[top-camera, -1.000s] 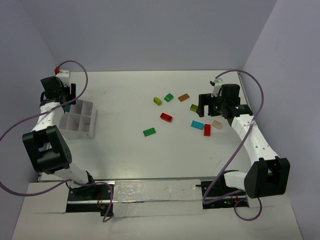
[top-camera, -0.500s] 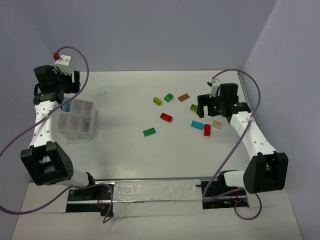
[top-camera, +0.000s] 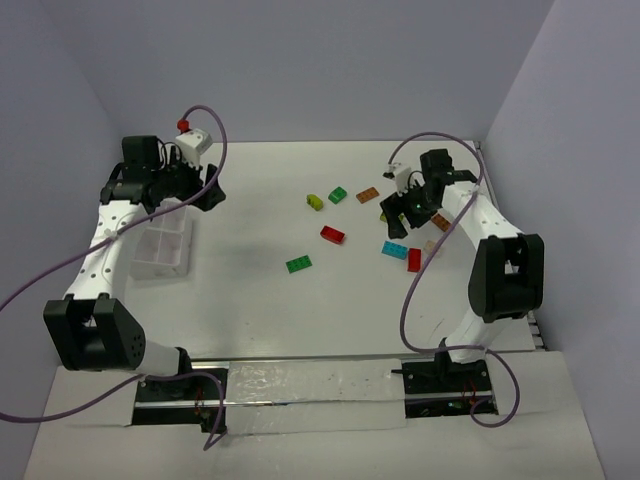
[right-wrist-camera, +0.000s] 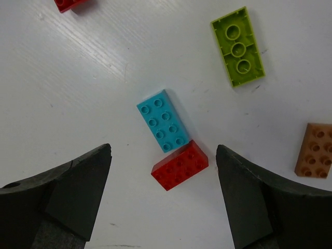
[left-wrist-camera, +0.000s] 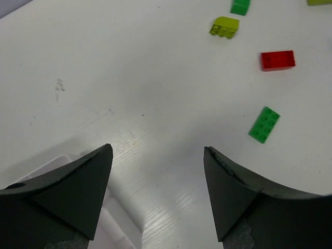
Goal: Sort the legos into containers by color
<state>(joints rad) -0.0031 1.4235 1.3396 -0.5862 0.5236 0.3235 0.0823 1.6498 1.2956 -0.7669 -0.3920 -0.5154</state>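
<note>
Legos lie scattered on the white table: yellow-green (top-camera: 315, 201), green (top-camera: 338, 195), orange (top-camera: 368, 195), red (top-camera: 333, 235), green (top-camera: 299, 264), blue (top-camera: 394, 249), red (top-camera: 414, 260), tan (top-camera: 432, 246). The translucent six-compartment container (top-camera: 163, 245) stands at the left. My left gripper (top-camera: 208, 192) hovers open and empty at its far right corner (left-wrist-camera: 120, 228). My right gripper (top-camera: 405, 212) is open and empty above the blue brick (right-wrist-camera: 163, 120) and the red brick (right-wrist-camera: 179, 165), which touch. An upside-down yellow-green brick (right-wrist-camera: 238, 46) lies beyond them.
A tan-orange brick (right-wrist-camera: 315, 150) lies right of my right fingers. The left wrist view shows a green brick (left-wrist-camera: 264, 124), a red one (left-wrist-camera: 277, 60) and a yellow-green one (left-wrist-camera: 224, 27) ahead on the table. White walls enclose the table at the back and sides.
</note>
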